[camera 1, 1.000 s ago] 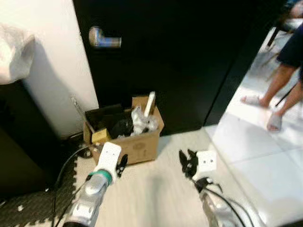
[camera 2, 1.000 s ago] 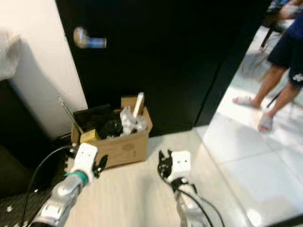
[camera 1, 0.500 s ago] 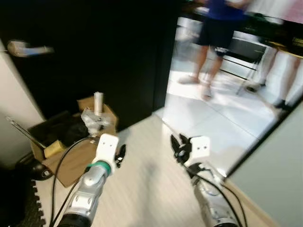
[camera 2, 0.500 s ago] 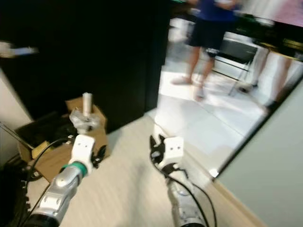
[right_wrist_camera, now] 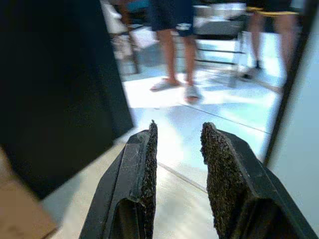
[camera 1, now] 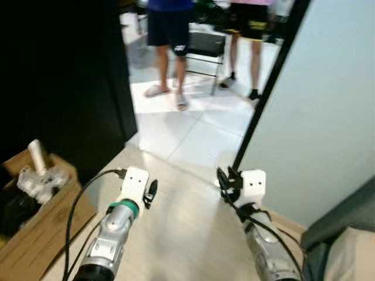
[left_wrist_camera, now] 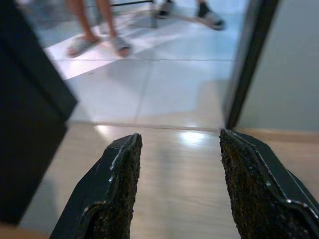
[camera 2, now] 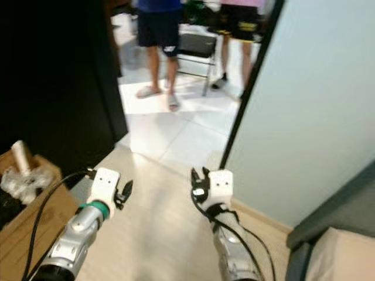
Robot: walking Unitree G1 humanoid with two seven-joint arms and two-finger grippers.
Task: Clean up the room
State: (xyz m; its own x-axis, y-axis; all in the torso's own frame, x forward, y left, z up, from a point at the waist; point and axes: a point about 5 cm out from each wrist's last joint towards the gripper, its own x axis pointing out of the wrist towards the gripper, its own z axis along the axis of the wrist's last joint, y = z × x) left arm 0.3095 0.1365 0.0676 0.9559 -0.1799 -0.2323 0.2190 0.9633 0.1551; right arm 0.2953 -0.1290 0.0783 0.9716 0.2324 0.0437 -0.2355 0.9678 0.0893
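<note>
The view has swung away from the dark door: the cardboard box (camera 1: 36, 219) of rubbish that sat straight ahead a second ago now lies at the far left, and an open doorway faces the robot. I judge it is turning to look for more to tidy. Left gripper (camera 1: 150, 194) and right gripper (camera 1: 225, 185) hang over bare wooden floor (camera 1: 181, 234), fingers spread and holding nothing. Two people (camera 1: 170, 35) and a chair (camera 1: 202, 52) stand on the white tiles (camera 1: 193, 126) beyond, which could block the way.
</note>
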